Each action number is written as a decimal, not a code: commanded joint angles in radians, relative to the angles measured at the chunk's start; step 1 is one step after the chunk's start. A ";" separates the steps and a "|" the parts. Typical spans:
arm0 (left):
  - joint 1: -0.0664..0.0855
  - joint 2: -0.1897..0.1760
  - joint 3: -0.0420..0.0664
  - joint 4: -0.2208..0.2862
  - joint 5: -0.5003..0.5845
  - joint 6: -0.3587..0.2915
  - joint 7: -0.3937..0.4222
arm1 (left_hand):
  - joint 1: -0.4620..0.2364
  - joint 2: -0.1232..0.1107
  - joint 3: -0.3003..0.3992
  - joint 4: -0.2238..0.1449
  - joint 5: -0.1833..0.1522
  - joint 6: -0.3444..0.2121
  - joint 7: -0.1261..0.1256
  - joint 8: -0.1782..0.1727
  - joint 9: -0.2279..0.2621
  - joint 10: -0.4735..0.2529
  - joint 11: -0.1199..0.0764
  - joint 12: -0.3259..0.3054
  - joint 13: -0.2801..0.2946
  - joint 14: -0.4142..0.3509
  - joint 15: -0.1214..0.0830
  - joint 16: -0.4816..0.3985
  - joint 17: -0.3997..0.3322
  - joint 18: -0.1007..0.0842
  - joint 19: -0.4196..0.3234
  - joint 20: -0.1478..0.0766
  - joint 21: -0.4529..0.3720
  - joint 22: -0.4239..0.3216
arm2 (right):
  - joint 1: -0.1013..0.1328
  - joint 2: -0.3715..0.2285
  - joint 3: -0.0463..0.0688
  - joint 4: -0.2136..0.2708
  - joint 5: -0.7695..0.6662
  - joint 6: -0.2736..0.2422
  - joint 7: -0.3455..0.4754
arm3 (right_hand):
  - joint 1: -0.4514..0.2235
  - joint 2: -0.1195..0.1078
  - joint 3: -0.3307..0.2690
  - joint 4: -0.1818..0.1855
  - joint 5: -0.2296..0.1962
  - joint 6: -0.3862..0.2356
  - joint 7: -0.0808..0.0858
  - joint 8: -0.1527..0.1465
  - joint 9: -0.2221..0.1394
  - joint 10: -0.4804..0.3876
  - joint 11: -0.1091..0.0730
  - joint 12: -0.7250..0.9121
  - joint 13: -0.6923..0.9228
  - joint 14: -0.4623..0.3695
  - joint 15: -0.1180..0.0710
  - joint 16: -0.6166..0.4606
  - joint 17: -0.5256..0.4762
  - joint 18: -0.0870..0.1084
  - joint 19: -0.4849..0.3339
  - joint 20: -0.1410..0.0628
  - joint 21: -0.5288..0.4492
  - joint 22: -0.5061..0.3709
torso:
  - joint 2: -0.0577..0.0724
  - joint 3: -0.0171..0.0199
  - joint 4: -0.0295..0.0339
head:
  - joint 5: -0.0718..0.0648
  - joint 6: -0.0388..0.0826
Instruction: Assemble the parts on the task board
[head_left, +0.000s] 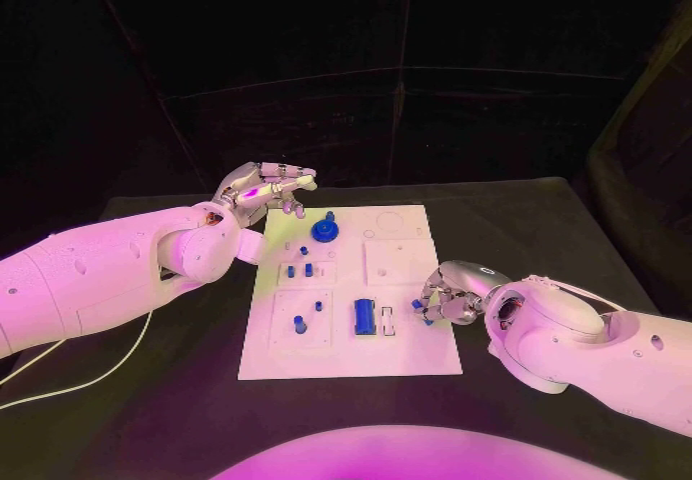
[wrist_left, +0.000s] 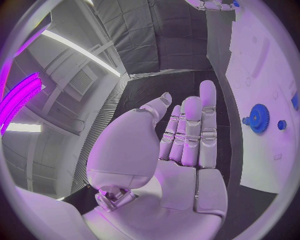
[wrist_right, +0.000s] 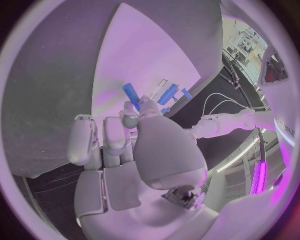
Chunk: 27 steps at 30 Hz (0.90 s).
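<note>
From the head view, my right hand sits at the task board's right edge, level with the blue block that lies in its recess, long axis running from the board's near edge toward its far edge. My fingers there are curled in around a small blue peg, pinched at the tips, and the block lies just beside them, inward across the board. My left hand hovers off the board's far left corner, well apart from the block, with the blue gear standing on the board near it; so the right hand is clearly the nearer one to the block's row. In the left wrist view my left hand is flat, fingers straight and close together, holding nothing, and the gear lies off to the side of the fingertips rather than ahead of them. In the right wrist view my right hand pinches the peg between thumb and fingertip, its long axis pointing out toward the board, with the block just beyond it. I judge the coming move is a short carry inward.
</note>
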<state>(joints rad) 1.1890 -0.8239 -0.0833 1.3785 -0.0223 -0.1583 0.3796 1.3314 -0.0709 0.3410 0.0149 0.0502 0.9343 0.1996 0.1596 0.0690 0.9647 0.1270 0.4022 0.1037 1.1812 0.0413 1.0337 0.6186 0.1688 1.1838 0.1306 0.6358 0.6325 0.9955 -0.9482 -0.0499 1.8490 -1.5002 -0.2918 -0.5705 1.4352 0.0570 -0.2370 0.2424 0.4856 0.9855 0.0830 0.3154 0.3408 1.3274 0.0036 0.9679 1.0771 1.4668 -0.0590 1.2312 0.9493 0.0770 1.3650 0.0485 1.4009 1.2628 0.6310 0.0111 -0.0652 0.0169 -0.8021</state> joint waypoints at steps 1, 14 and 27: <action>0.001 0.000 0.001 0.002 0.003 0.011 0.004 | 0.012 0.000 -0.003 -0.002 -0.001 -0.007 0.001 0.006 0.000 -0.005 -0.001 0.003 0.002 -0.007 -0.002 0.000 -0.002 0.013 -0.001 0.005 -0.006 -0.001 | 0.001 0.007 0.000 0.004 0.081 -0.061 0.002 | -0.012 0.000 -0.001 0.010 0.002 0.009 0.002 -0.007 0.000 -0.002 0.000 -0.001 0.003 0.014 -0.005 0.008 0.004 -0.007 0.006 0.001 0.004 0.003 | 0.001 -0.0005 0.0007 | 0.001 0.000; 0.001 0.000 0.001 0.003 0.003 0.011 0.003 | 0.012 0.000 -0.003 -0.002 -0.001 -0.007 0.001 0.006 0.000 -0.005 -0.001 0.003 0.002 -0.007 -0.002 0.000 -0.002 0.013 -0.001 0.005 -0.006 -0.001 | 0.001 0.060 0.000 -0.016 0.161 -0.034 0.004 | -0.026 0.002 -0.005 0.032 0.003 0.043 -0.010 -0.008 0.002 0.017 -0.009 0.023 0.022 0.015 -0.011 0.012 0.009 -0.008 0.010 -0.002 0.008 0.009 | 0.002 -0.0011 0.0021 | 0.005 -0.004; 0.001 -0.002 0.001 0.005 0.002 0.014 0.000 | 0.014 0.001 -0.004 -0.003 -0.001 -0.009 0.002 0.006 -0.001 -0.008 -0.001 0.004 0.002 -0.007 -0.002 0.001 -0.002 0.013 -0.001 0.006 -0.007 -0.002 | 0.001 0.089 0.000 -0.026 0.218 -0.007 0.020 | -0.024 0.004 -0.002 0.036 0.000 0.063 -0.016 -0.013 0.002 0.028 -0.014 0.032 0.030 0.016 -0.015 0.013 0.013 -0.009 0.011 -0.006 0.010 0.012 | 0.001 -0.0003 -0.0001 | 0.011 -0.008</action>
<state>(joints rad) 1.1890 -0.8252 -0.0832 1.3812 -0.0223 -0.1566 0.3779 1.3353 -0.0670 0.3410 0.0149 0.0503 0.9306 0.2033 0.1596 0.0690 0.9648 0.1270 0.4022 0.1044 1.1812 0.0412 1.0337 0.6174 0.1688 1.1839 0.1306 0.6358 0.6326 0.9957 -0.8612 -0.0500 1.8214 -1.3197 -0.3135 -0.5658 1.4170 0.0567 -0.2389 0.2719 0.4856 1.0408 0.0667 0.3073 0.3422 1.3473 -0.0090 0.9978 1.1061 1.4667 -0.0664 1.2406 0.9604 0.0771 1.3690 0.0445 1.4059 1.2731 0.6323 0.0100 -0.0638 0.0272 -0.8099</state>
